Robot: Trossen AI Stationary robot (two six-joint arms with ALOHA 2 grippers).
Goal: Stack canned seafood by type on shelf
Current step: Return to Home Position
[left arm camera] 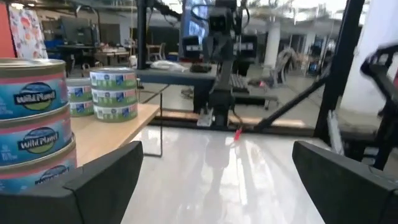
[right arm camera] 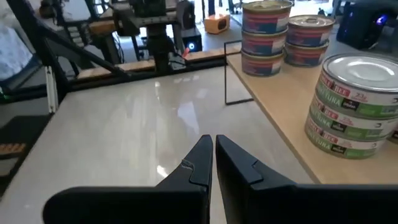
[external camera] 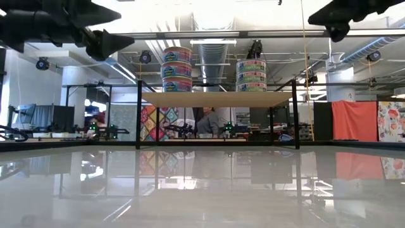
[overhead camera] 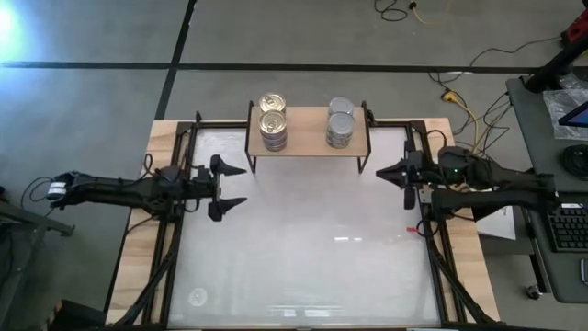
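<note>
The shelf point(overhead camera: 308, 138) stands at the table's far middle, a light wooden board on thin black legs. On its left part stand stacked tins with gold pull-ring lids point(overhead camera: 273, 122), two stacks close together. On its right part stand stacked tins with silver-grey lids point(overhead camera: 340, 124), also two stacks. In the low view the gold-lid stack point(external camera: 177, 68) and the silver-lid stack point(external camera: 251, 74) rest on the board. My left gripper point(overhead camera: 231, 188) is open and empty, left of the shelf. My right gripper point(overhead camera: 384, 172) is shut and empty, right of the shelf.
The white tabletop point(overhead camera: 303, 267) lies bare in front of the shelf. Black frame rails point(overhead camera: 165, 248) run along the table's left and right sides. A desk with a keyboard point(overhead camera: 570, 225) stands beyond the right edge.
</note>
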